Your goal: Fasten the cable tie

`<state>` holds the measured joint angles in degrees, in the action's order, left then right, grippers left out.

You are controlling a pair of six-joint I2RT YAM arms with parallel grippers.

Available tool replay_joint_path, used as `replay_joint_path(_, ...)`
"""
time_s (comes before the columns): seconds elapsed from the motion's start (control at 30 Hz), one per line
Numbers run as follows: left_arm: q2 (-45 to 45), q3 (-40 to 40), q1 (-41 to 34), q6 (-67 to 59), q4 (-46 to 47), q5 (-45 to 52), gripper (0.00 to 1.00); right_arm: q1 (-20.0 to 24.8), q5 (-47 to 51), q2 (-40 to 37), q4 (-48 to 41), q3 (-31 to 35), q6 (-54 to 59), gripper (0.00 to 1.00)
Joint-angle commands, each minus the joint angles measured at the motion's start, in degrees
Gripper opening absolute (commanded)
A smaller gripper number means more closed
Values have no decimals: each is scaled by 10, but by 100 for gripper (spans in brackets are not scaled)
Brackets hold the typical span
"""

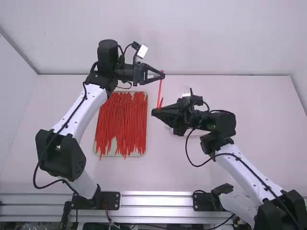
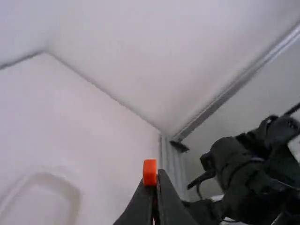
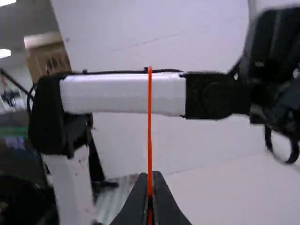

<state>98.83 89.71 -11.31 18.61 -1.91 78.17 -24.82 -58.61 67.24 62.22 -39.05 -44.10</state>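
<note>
Two cable ties are held in the air above the surface (image 1: pixel 249 105), just above the middle of the high view; the left gripper (image 1: pixel 162 74) is closed on one end of the first, where the square head (image 2: pixel 149 172) pokes out past the fingertips; the right gripper (image 1: pixel 154 112) is closed on the second, with the thin strap (image 3: pixel 149 131) running straight out from between its fingers.

The likely trouble is in the threading; the tail must be bent round and fed into a very small slot, and a slight misalignment would make it slide past the head. The left gripper's grip on the head looks shallow, so a pull along the strap could tug it free. The strap is springy and could flick out of the right gripper as it bends.

By count: two grippers, two held ties, one tray (image 1: pixel 140 154) at left of centre; on it lies a heap of spare ties (image 1: pixel 122 122), probably several dozen, too tangled to count.
</note>
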Motion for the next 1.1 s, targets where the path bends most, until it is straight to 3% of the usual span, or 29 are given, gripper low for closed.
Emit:
replay_joint_path(0.0, -8, -4, 5, -147, -3, 27, 1, -9, 18, -1, -8, -14, -121, 0)
replay_joint_path(0.13, -8, -4, 6, -277, -3, 95, 1, -9, 41, -1, -33, -14, -186, 0)
replay_joint_path(0.3, -8, -4, 28, -342, 2, 99, 1, 9, 34, -1, -34, -14, -250, 0)
replay_joint_path(0.5, -8, -4, 37, -402, 12, 118, 1, 0, 51, -1, -90, -14, -240, 0)
replay_joint_path(0.7, -8, -4, 30, -507, 75, 118, 1, -42, 89, -1, -102, -14, -226, 0)
replay_joint_path(1.07, -8, -4, 31, -723, 229, 118, 1, -51, 139, 0, -179, -14, -184, 0)
